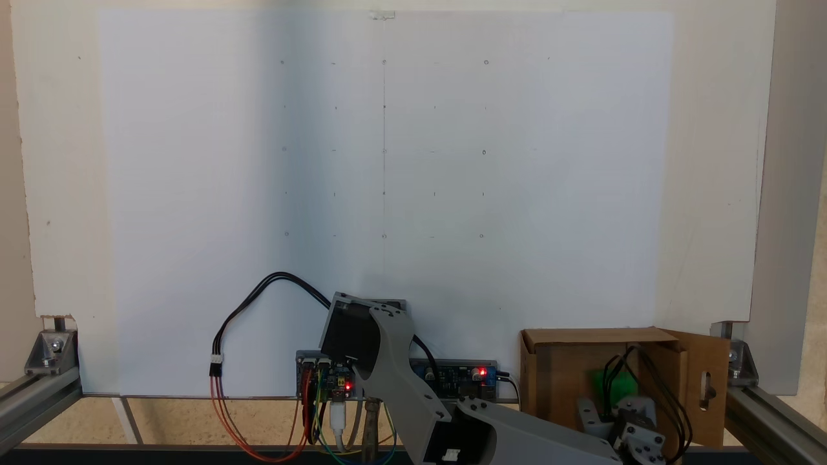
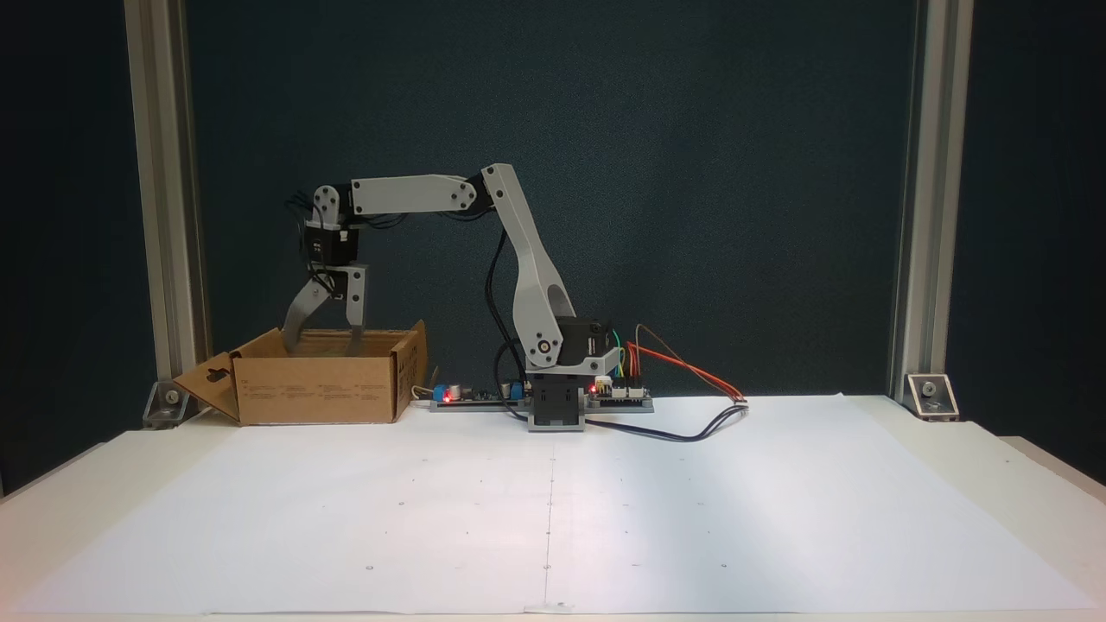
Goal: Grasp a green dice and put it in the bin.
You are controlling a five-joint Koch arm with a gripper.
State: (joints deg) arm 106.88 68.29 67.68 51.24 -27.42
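Note:
The green dice [image 1: 617, 385] shows as a blurred green patch inside the bin [image 1: 585, 337], a brown cardboard box at the bottom right of a fixed view. In the other fixed view the bin [image 2: 320, 390] stands at the left, behind the white sheet. My gripper [image 2: 321, 349] hangs at a slant over it. It is open, its two fingers apart and their tips just inside the box's top. Nothing is between the fingers. The box wall hides the dice in that view.
A flap with a slot cut-out [image 1: 706, 386] sticks out from the bin's side. The arm's base [image 2: 556, 402] and its circuit boards [image 2: 471, 396] sit beside the box, with looping wires [image 2: 691, 406]. A white paper sheet [image 2: 553, 510] covers the table. Aluminium posts [image 2: 164, 190] frame the edges.

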